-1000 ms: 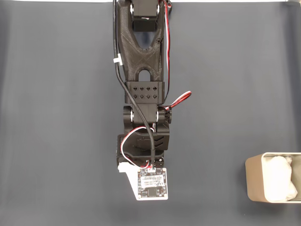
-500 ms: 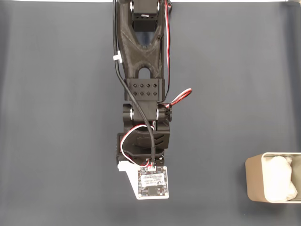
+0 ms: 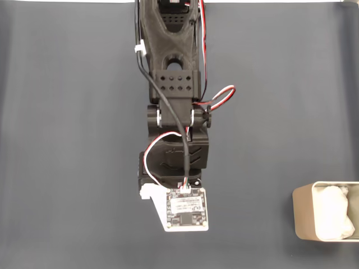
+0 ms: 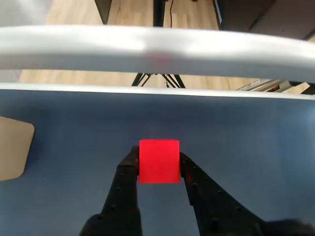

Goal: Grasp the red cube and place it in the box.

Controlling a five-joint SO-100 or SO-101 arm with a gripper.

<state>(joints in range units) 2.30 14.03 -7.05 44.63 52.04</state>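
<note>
1. Cube first: the red cube (image 4: 158, 161) sits right between the two black fingers (image 4: 126, 183) in the wrist view, its left and right faces pressed against their inner sides.
2. Gripper (image 4: 158, 160) is closed narrow on that cube, one finger touching each side, with the fingertips ending about level with the cube's upper half.
3. Below the cube, the dark blue mat (image 4: 256, 137) spreads out on every side; whether the cube rests on it or is lifted just off it cannot be told from this angle.
4. Left of the cube in the wrist view, well apart, a beige rounded corner of the box (image 4: 12, 147) pokes in at the frame edge.
5. Beyond the cube, a pale blurred bar (image 4: 157, 49) crosses the whole wrist view, and past the mat's far edge there is wooden floor (image 4: 74, 14) and black tripod legs (image 4: 157, 78).
6. Switching to the fixed view: the black arm (image 3: 171, 84) reaches down the middle of the mat, red and white wires looping beside it, and a small circuit board (image 3: 186, 209) sits at its lower end, covering the cube and fingers.
7. Box (image 3: 303, 216) again, at the right edge of the fixed view, well apart from the arm, with something white and crumpled (image 3: 334, 216) inside.
</note>
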